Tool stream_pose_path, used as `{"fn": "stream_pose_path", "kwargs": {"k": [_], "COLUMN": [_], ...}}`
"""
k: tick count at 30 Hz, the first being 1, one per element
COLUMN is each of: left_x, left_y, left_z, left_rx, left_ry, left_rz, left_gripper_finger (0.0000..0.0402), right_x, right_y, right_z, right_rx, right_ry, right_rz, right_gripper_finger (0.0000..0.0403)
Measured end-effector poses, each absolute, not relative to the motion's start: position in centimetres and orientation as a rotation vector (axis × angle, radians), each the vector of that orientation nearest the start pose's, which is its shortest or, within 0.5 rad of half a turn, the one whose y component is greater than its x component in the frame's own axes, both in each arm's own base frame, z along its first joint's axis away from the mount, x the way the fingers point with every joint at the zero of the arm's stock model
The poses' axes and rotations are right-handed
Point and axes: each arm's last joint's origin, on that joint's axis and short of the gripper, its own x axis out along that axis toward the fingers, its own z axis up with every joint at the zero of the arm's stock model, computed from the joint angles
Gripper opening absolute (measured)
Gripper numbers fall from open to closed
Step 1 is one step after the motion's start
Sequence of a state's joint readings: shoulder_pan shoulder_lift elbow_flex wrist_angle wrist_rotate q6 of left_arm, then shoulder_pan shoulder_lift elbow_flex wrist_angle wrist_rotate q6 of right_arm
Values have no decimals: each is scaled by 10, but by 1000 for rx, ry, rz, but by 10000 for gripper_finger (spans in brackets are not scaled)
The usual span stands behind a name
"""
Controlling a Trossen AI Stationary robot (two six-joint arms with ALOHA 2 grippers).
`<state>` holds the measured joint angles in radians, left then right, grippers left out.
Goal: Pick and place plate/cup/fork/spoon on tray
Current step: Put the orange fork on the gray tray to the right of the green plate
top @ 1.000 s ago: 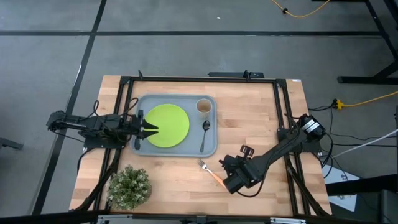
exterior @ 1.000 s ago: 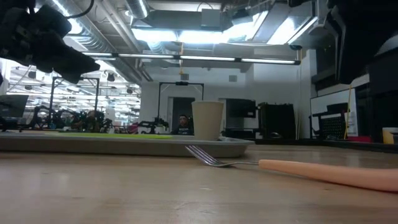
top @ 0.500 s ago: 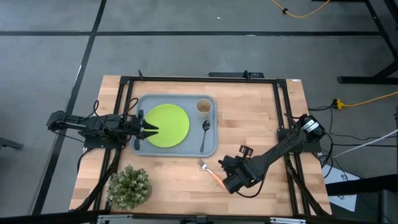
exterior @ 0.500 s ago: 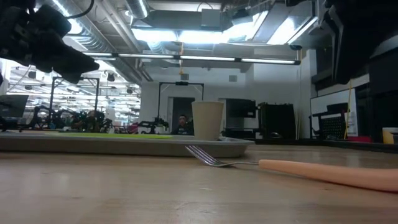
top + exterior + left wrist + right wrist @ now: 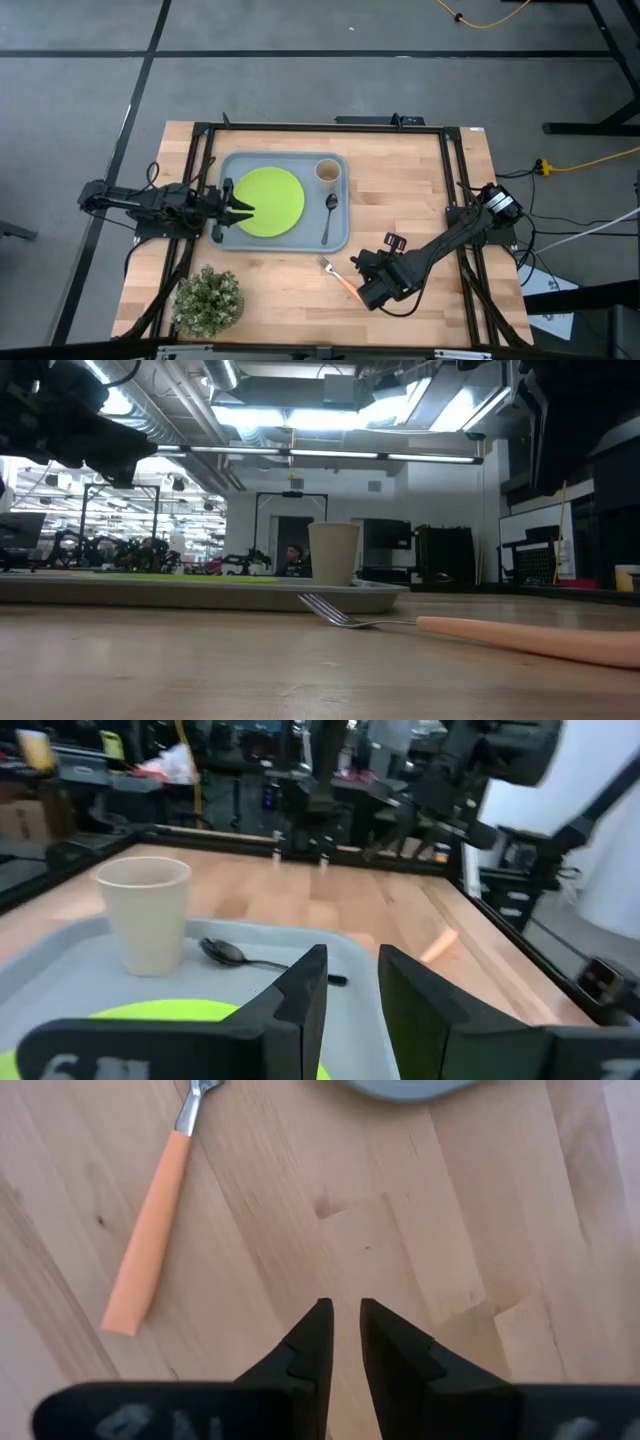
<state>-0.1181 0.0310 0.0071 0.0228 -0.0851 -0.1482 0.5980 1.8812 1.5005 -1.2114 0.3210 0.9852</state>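
Pale wood tabletop (image 5: 400, 200), orange-handled fork (image 5: 150, 1230), both arms' fingers slightly parted, empty.

free: table (image 5: 420, 180) right of tray (image 5: 340, 240) | obstacle: plant (image 5: 208, 298)

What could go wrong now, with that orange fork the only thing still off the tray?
1. The fork lies flat on the table, off to one side of the right gripper; its fingers are nearly closed and empty, so a grab could miss or just push it.
2. The spoon and cup crowd the right side of the tray; a dropped fork might knock them.
3. The left gripper hangs over the plate and could bump it.
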Motion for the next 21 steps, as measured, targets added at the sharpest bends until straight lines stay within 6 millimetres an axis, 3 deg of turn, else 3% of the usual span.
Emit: {"fn": "stream_pose_path", "kwargs": {"k": [5,21], "left_x": [101,102], "left_y": [-11,-5], "left_z": [162,160], "left_rx": [-145,-145], "left_ry": [55,72], "left_rz": [-102,-39], "left_gripper_finger": [86,86], "right_x": [296,304], "right_y": [190,195], "right_z": [224,225], "right_rx": [129,194], "right_ry": [1305,1234], "right_rz": [-460,-413], "right_gripper_finger": [60,60]}}
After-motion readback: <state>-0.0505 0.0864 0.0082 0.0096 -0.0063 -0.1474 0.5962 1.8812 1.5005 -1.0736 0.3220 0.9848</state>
